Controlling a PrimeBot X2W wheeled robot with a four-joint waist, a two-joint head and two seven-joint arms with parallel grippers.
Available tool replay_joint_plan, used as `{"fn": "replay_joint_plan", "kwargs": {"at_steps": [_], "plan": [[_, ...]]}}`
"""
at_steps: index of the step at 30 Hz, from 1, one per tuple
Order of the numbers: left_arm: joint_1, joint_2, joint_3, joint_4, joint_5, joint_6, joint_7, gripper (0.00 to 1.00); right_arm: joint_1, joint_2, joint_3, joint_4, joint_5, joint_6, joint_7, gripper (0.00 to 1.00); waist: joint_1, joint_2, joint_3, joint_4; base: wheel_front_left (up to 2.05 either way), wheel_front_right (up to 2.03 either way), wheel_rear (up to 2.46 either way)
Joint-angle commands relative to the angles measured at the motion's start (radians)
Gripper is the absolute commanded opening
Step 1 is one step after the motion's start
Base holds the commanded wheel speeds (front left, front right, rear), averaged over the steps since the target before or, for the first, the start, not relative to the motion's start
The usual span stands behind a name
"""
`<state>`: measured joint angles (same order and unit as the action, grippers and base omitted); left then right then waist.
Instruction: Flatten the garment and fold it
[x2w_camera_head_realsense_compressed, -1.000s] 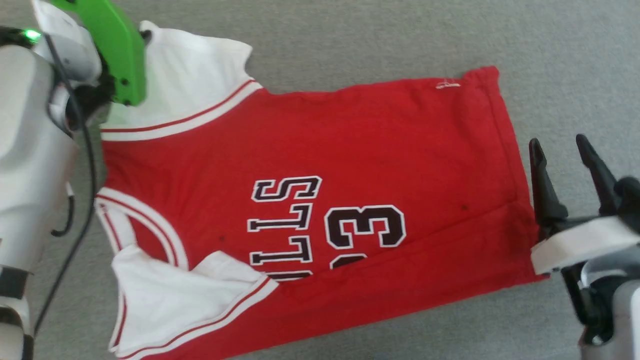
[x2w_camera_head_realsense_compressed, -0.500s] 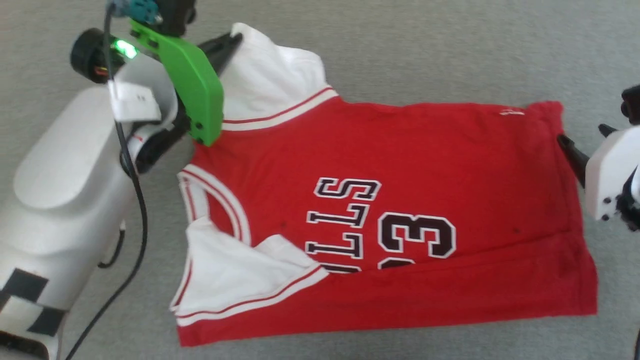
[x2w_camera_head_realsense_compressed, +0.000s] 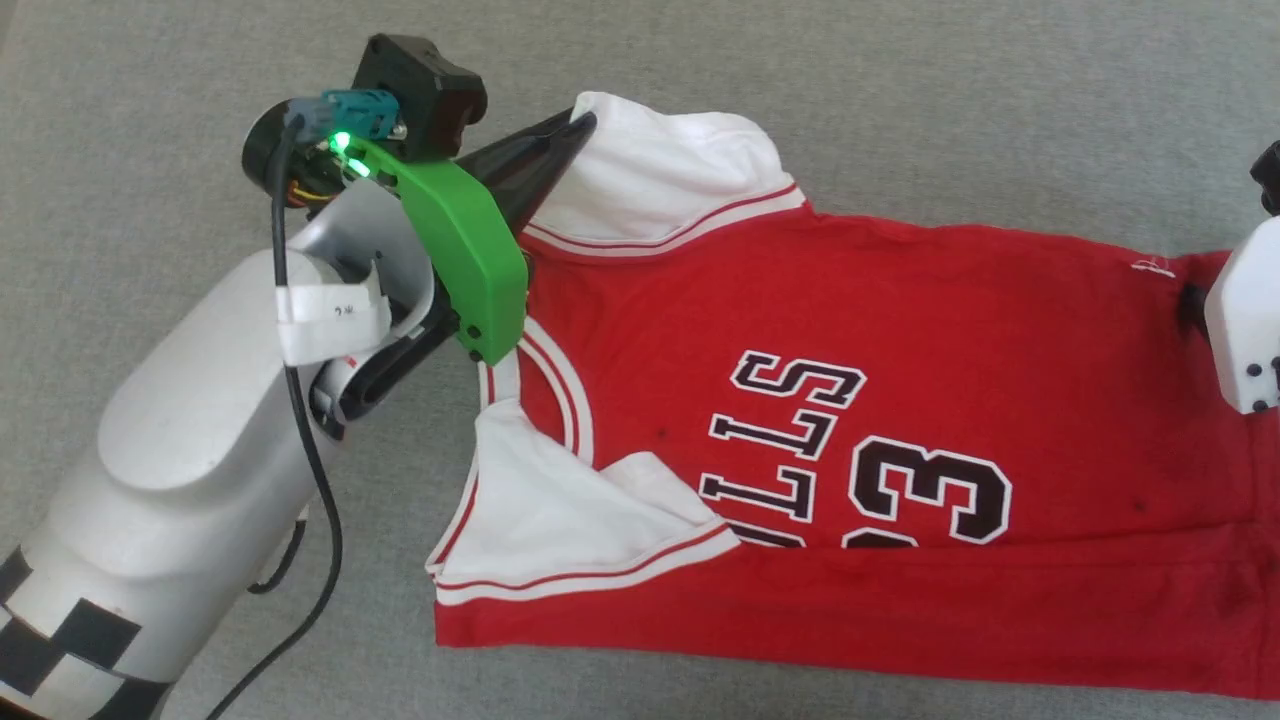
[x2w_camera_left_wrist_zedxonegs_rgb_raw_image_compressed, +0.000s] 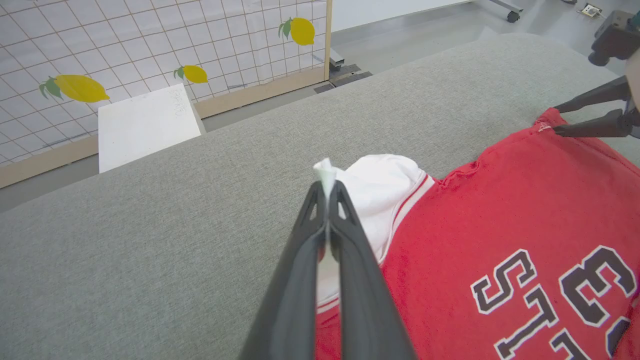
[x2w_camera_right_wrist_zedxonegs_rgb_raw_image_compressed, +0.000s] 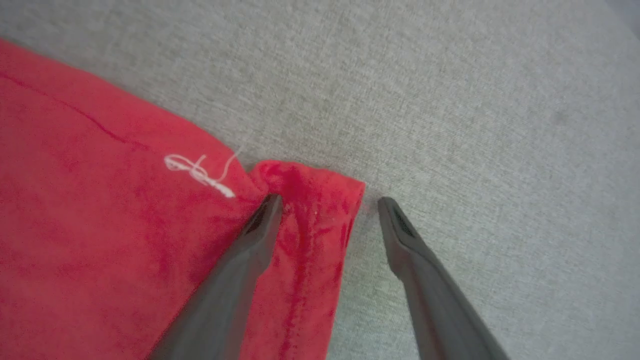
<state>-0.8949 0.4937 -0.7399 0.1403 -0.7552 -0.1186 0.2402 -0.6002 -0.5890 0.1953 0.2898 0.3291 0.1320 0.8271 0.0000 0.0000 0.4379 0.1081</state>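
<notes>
The garment (x2w_camera_head_realsense_compressed: 880, 330) lies spread on the cloth surface (x2w_camera_head_realsense_compressed: 900, 120), with the left gripper (x2w_camera_left_wrist_zedxonegs_rgb_raw_image_compressed: 327, 187) at its far left sleeve tip and the right gripper (x2w_camera_right_wrist_zedxonegs_rgb_raw_image_compressed: 330, 199) straddling its far right hem corner.

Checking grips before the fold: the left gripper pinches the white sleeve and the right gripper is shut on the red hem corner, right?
Not shut: the right wrist view shows the right gripper open, its fingers straddling the garment's red hem corner. The left gripper does pinch the white sleeve.

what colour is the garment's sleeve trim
The sleeve trim of the garment is white with a thin red stripe; clearest in head view.
</notes>
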Motion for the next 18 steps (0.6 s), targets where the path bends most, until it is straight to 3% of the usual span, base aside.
{"fn": "replay_joint_plan", "kwargs": {"at_steps": [1,3,12,18], "plan": [[0.021,-0.007,-0.002,-0.005,0.013,0.008,-0.013,0.00,0.008,0.007,0.027,0.030,0.010,-0.001,0.005,0.93,0.0000,0.0000,0.008,0.012,0.00,0.00,0.00],[0.028,-0.011,-0.004,-0.005,0.013,0.009,-0.023,0.00,0.014,0.000,0.046,0.046,0.015,-0.001,-0.011,0.00,0.0000,0.0000,0.009,0.017,0.00,0.00,0.00],[0.122,0.012,0.038,-0.007,-0.026,0.043,-0.101,0.00,0.045,0.036,-0.063,0.078,0.018,-0.001,-0.229,0.00,0.0000,0.0000,-0.080,0.006,0.00,0.00,0.00],[0.267,0.058,0.077,-0.071,-0.079,0.100,-0.141,0.00,0.173,0.079,-0.161,0.017,0.058,-0.001,-0.313,0.00,0.0000,0.0000,-0.193,-0.007,0.00,0.00,0.00]]}}
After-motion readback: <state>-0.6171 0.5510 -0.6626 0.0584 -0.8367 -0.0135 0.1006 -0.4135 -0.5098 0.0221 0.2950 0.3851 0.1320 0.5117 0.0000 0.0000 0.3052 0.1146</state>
